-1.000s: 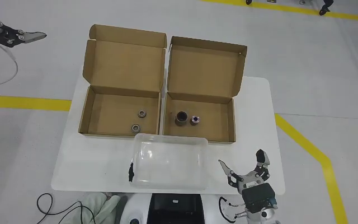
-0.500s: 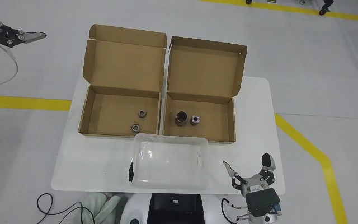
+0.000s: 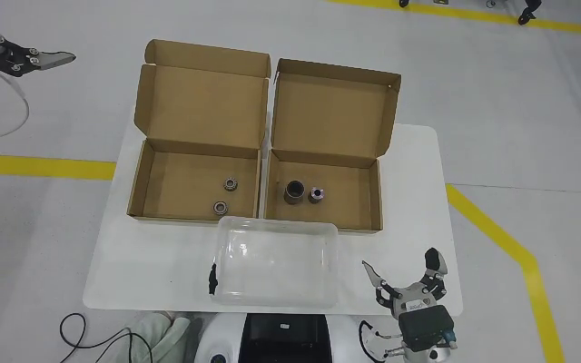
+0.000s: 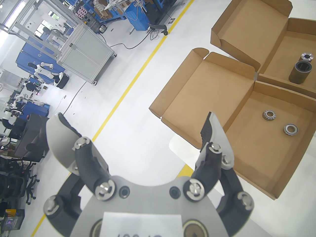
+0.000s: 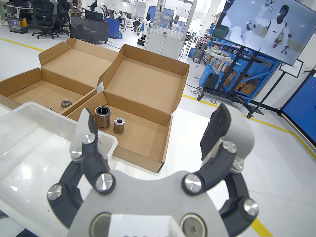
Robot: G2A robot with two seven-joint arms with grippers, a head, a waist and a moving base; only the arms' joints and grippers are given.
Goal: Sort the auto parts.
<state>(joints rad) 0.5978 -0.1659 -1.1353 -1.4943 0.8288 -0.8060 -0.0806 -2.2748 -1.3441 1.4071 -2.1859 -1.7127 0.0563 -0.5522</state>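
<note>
Two open cardboard boxes stand side by side at the back of the white table [image 3: 410, 172]. The left box [image 3: 154, 192] holds two ring bearings [image 3: 231, 183] [image 3: 219, 207], which the left wrist view also shows [image 4: 269, 115] [image 4: 291, 129]. In the right box [image 3: 349, 204] are a dark cylinder [image 3: 295, 191] [image 5: 102, 117] and a smaller bushing [image 3: 316, 193] [image 5: 119, 125]. My right gripper [image 3: 399, 264] [image 5: 153, 114] hangs open and empty over the table's near right corner. My left gripper [image 4: 134, 124] [image 3: 41, 60] is open and empty, off the table over the floor at far left.
A clear plastic bin [image 3: 227, 234] [image 5: 37, 146] sits in front of the boxes with nothing visible inside. A small black object [image 3: 212, 278] lies against its left side. Both box lids [image 3: 204, 91] stand up at the back. Bare table runs along the right edge.
My right gripper has drawn back a little toward the table's near right corner and turned slightly. Since half a second ago it has been still. The parts have not moved.
</note>
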